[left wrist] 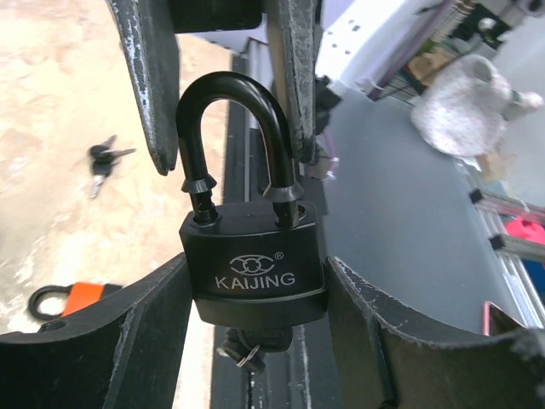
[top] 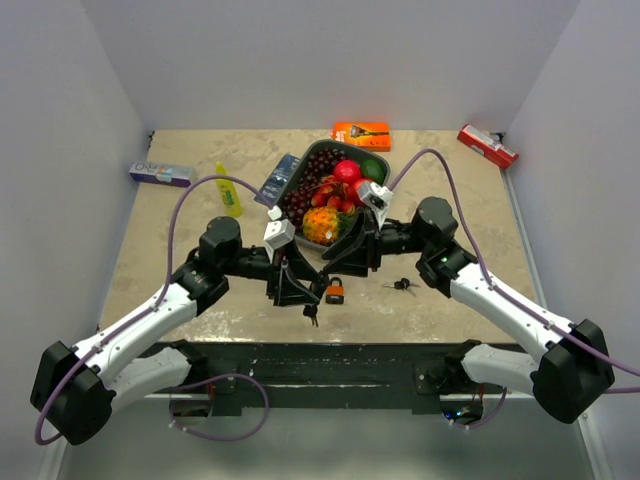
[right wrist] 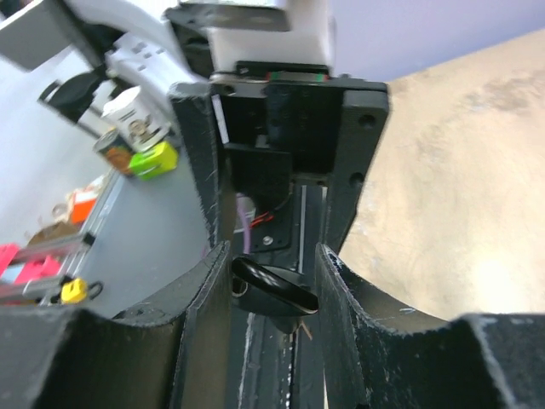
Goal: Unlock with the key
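Left claw (left wrist: 257,268) grasps black padlock (left wrist: 255,247) body; right claw (right wrist: 272,256) clenched on shackle (left wrist: 228,85); near table (top: 500,220) edge just below them in top view; orange padlock (top: 335,292) beside.

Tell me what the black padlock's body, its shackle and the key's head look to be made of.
Padlock body: satin black coating, likely plastic or paint over metal; printed logo, soft sheen. Shackle: glossy black, probably coated steel; sharp highlights along the curve. Key head: smooth black plastic, by its rounded moulded shape and gloss.
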`<state>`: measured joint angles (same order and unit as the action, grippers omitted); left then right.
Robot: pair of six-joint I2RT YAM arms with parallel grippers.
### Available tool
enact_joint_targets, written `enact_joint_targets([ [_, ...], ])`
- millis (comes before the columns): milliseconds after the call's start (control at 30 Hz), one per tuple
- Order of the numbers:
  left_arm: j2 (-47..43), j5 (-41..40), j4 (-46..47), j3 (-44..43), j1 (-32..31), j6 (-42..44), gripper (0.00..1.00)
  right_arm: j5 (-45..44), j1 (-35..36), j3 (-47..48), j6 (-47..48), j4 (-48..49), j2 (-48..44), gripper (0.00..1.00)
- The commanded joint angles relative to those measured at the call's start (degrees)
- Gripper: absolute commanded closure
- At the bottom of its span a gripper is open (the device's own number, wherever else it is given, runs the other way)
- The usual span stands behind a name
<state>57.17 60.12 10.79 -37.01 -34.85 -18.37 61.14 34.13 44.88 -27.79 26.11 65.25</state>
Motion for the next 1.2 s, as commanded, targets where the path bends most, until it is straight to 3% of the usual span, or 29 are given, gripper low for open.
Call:
enact_joint_targets([
  [0, -2.24, -7.62, 1.79, -1.13, 0.84, 3.6, 1.0, -9.7, 0.32, 1.79, 2.57, -6.06, -0.13, 1.0],
  [267, -0.83, -18.8, -5.59, -2.62, 0.75, 7.64, 1.0, -31.05, 4.62, 6.17, 2.39, -13.89, 4.44, 1.0],
  [600, -0.92, -33.82, -10.7, -3.33, 0.66, 10.11, 1.0, -48.39, 7.09, 9.61, -3.23, -18.28, 10.51, 1.0],
  [733, -0.3, -34.45, -12.81, -3.77, 0.49, 10.81, 1.0, -57.43, 8.14, 11.36, -5.16, -20.22, 12.0, 1.0],
  [1167, 0.31, -39.89, -15.0, -4.03, -1.1, 12.22, 1.0, -62.46, 10.87, 15.41, -7.1, -20.13, 17.98, 1.0],
])
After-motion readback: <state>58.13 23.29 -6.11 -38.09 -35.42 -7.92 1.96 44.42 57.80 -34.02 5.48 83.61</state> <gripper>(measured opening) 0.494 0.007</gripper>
